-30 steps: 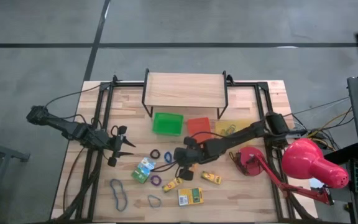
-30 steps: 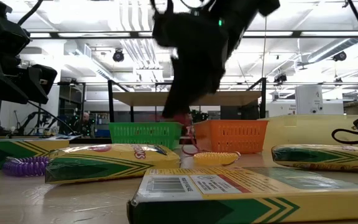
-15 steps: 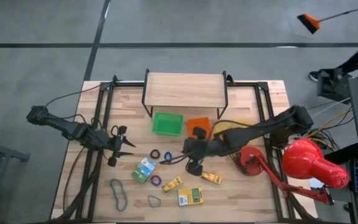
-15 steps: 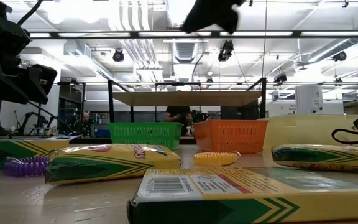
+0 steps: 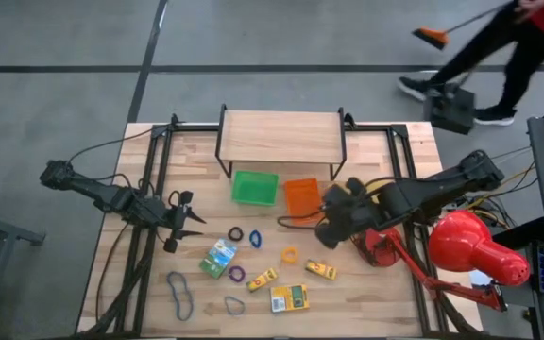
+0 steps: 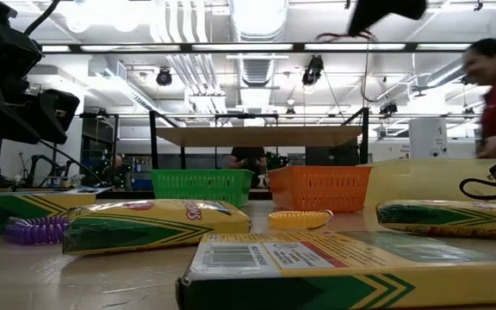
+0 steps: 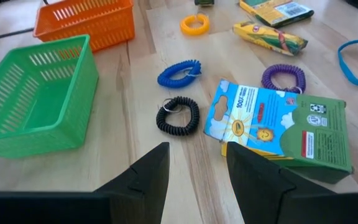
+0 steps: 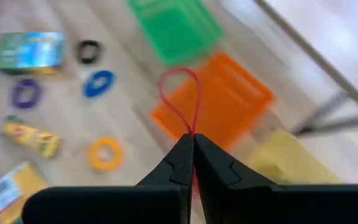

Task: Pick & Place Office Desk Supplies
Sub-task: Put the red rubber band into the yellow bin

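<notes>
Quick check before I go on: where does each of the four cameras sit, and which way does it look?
High: overhead, straight down; both arms, left gripper waiting.
Low: table height, across crayon boxes toward the room.
Left wrist: past open fingers to green tray.
Right wrist: shut gripper holding red rubber band.
Shared: orange tray, all views.

Pale matt wooden tabletop, perforated plastic green tray, glossy printed cardboard box.
</notes>
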Robot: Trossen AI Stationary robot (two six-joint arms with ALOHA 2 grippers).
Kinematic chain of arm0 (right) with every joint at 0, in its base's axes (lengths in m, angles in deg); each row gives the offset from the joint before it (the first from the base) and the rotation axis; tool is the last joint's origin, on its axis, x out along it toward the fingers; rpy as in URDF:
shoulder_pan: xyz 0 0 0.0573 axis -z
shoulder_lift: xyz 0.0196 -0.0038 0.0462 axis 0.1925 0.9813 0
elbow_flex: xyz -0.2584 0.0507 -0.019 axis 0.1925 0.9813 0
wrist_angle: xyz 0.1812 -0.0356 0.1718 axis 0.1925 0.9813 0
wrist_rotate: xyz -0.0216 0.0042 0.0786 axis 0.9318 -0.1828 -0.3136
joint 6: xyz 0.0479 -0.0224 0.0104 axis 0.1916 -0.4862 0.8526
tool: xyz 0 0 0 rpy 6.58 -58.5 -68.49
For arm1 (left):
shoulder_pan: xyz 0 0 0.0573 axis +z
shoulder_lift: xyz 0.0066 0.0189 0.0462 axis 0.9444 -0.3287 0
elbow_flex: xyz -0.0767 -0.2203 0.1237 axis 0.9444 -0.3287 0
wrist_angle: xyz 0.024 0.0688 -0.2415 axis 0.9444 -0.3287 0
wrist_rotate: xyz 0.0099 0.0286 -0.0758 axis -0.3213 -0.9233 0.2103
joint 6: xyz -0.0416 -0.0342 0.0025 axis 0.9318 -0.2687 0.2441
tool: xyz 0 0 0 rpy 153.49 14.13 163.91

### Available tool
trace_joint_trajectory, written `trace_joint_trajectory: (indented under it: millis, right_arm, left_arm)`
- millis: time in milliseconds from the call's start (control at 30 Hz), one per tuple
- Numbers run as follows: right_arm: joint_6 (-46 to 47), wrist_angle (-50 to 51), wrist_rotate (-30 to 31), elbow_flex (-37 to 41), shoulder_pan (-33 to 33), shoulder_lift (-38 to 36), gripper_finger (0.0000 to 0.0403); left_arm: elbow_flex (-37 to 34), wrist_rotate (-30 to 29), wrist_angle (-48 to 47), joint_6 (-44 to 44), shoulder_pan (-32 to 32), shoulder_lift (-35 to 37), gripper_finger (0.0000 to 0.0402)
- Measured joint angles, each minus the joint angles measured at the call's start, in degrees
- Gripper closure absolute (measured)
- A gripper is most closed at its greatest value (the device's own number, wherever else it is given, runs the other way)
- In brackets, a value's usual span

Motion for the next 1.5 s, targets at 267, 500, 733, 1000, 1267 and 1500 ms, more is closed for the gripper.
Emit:
trace_joint_trajectory:
  millis: [267,500,733,1000,1267,1500]
  right_arm:
    - [11.89,14.10,3.05,0.78,-0.07,-0.86,0.0394]
    - [19.54,22.37,2.46,2.93,0.71,-1.09,0.0394]
    - [20.80,21.11,0.82,10.05,4.16,-3.50,0.0394]
    - [18.81,9.65,0.71,23.29,8.86,-9.52,0.0394]
    - [17.98,-5.14,-0.45,35.89,11.87,-14.28,0.0394]
    - [23.42,-12.47,-3.26,42.83,12.76,-14.25,0.0394]
  left_arm:
    - [0.00,0.00,0.12,-0.01,0.00,-0.01,0.0238]
    - [0.00,0.00,0.07,-0.03,0.00,-0.01,0.0238]
    - [0.00,0.00,0.06,-0.16,0.00,-0.01,0.0238]
    - [0.00,0.00,0.05,-0.16,0.00,-0.01,0.0238]
    - [0.00,0.00,0.05,-0.14,0.00,-0.01,0.0238]
    - [0.00,-0.01,0.06,-0.05,0.00,-0.01,0.0238]
